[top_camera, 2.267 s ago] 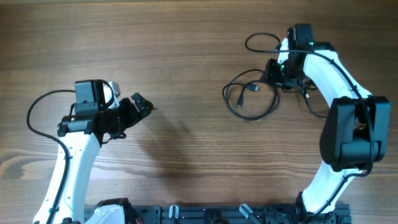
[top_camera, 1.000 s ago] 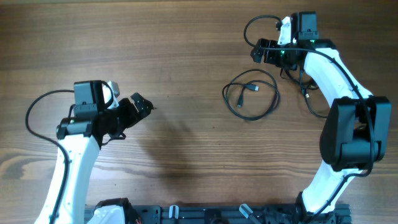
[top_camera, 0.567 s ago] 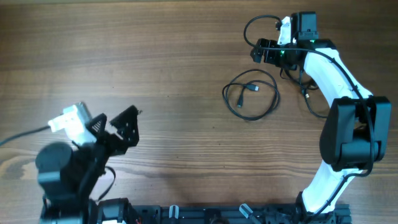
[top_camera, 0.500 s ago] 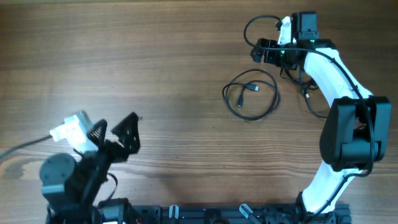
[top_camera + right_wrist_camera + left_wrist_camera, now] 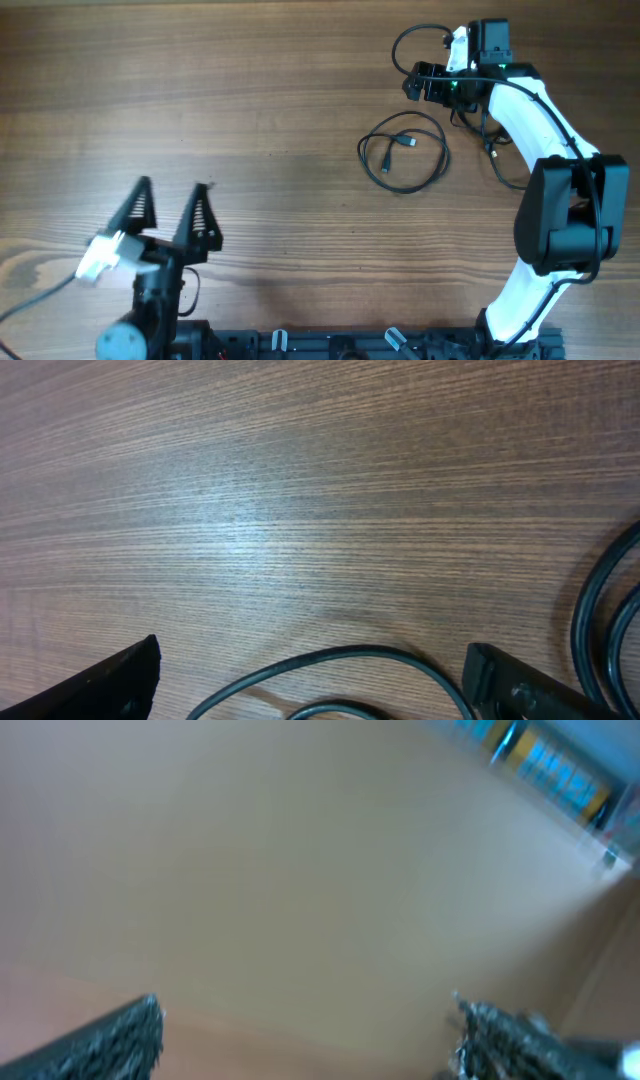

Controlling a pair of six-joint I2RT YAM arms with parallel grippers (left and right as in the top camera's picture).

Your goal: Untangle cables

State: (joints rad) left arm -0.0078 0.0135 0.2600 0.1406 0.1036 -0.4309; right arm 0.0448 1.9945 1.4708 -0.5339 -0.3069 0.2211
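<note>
**While both pincers gape, the cables lie by the right arm**

Where the overhead view comes closest to the robot's base, the left pincer point(image 5: 170, 208) stands over the brown wood-grain desk point(image 5: 300, 90). Its two black triangular fingers point(image 5: 139, 205) are spread wide with nothing between them. Its own wrist camera is blurred. It shows two dark fingertips at the bottom corners, far apart, before a plain pale-brown surface that cannot be identified, with something blue and yellow beyond it at the upper right.

Farther out and well to the right, a thin black cable coiled in one loose round loop point(image 5: 363, 152) lies flat on the desk. Its small plug end point(image 5: 406, 141) is turned inside the loop. It lies apart from both pincers, just beside the white-and-black right arm point(image 5: 525, 110).

Beyond that loop, the right pincer point(image 5: 414, 84) points left, close above the desk. In its wrist camera the fingers point(image 5: 120, 678) sit at the two lower corners, widely parted and gripping nothing. A thin black cord point(image 5: 340, 652) arcs across the wood between them, and two more black strands point(image 5: 600, 620) curve along the right edge.

Farthest out, a second thin black cable point(image 5: 396, 52) bends in an open arc past the right pincer's tip toward the arm's wrist. More thin dark lines point(image 5: 497, 160) trail under the right arm. Whether they belong to the tangle or to the arm's own wiring cannot be told.
</note>
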